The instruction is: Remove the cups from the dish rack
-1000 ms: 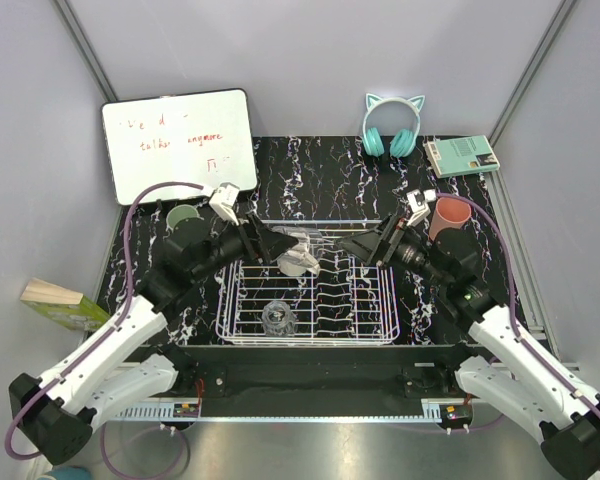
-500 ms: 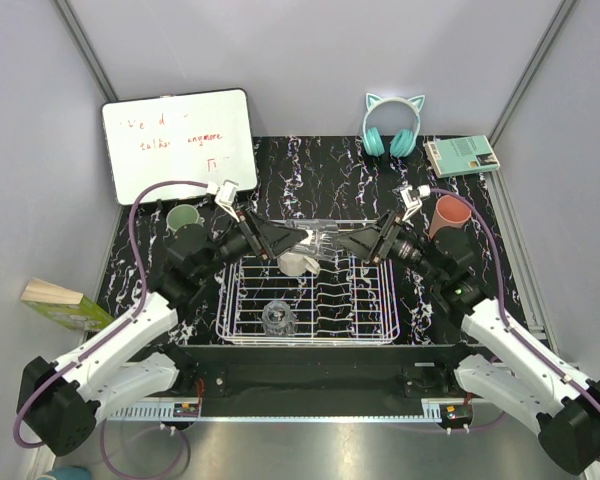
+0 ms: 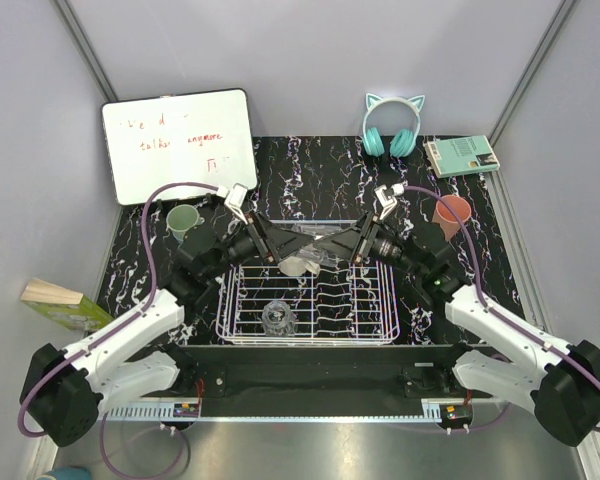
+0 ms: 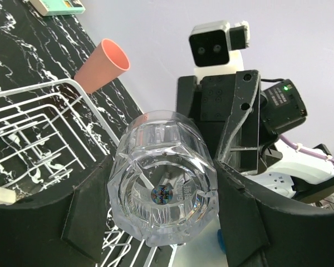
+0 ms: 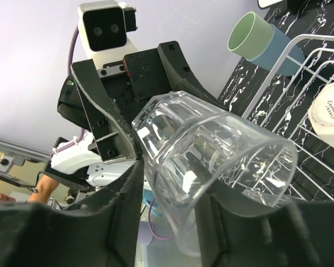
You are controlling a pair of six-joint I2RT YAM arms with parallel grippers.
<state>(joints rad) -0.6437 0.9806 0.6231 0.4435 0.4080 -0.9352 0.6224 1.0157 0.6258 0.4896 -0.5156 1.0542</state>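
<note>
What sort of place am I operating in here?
Probably a robot test cell staged as a kitchen counter: plain grey panel walls enclose a marble-patterned tabletop, with a dish rack near a whiteboard and cat-ear headphones.

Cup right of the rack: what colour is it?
Salmon pink cup, clearest in the left wrist view.

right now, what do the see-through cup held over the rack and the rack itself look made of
Clear glass: looks like glass or hard clear plastic with a glossy finish. It is fully see-through, with faceted walls, sharp highlights and a thick base. The look alone does not settle which.
Dish rack: probably metal wire with a smooth white coating, going by its thin, evenly bent rods and tines.
</note>
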